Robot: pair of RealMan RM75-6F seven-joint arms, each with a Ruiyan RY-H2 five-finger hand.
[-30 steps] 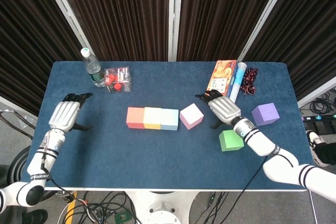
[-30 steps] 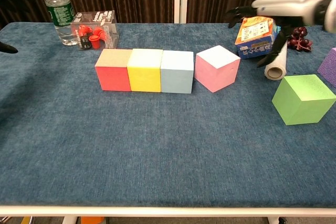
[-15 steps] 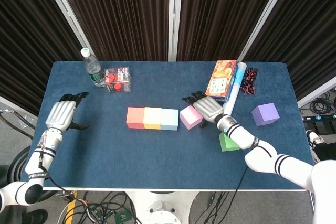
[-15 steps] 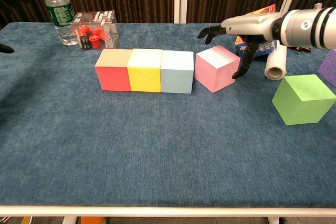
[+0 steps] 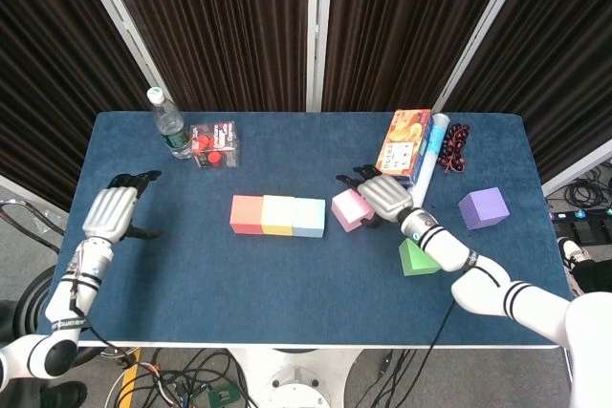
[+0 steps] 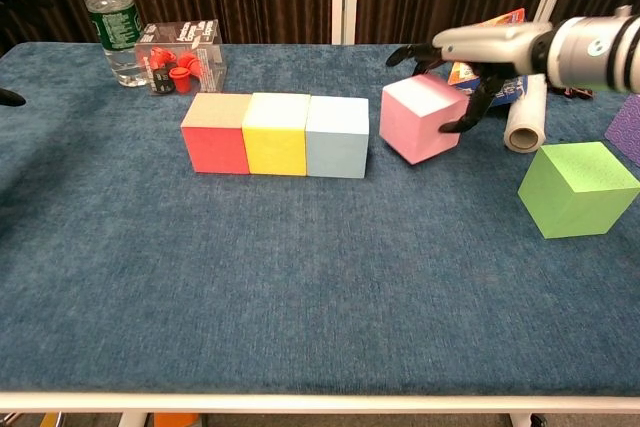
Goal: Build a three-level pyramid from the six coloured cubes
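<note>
At the far left of the head view the left hand (image 5: 107, 212) hovers over the blue table (image 5: 191, 284), fingers spread and apart, holding nothing; in the chest view only a dark fingertip shows at the left edge. In the upper left of the frame stands a clear water bottle (image 5: 167, 123), and just right of it a clear box of red pieces (image 5: 214, 143).

In the middle of the frame three cubes sit in a row, sides touching: the red cube (image 5: 247, 215), the yellow cube (image 5: 278, 216) and the light blue cube (image 5: 309, 218).

Just right of the row, apart from the light blue cube, the pink cube (image 6: 421, 118) is tilted, its lower edge off flat in the chest view. The right hand (image 5: 380, 196) grips it, fingers over the top and far side, thumb against the right face.

Further right, in the upper right of the frame, lie an orange snack box (image 5: 404, 145), a white roll (image 6: 524, 117) beside it, and a dark red bunch (image 5: 456, 147). The green cube (image 6: 578, 188) rests on the table lower right of the hand, and the purple cube (image 5: 483, 208) sits near the right edge.
</note>
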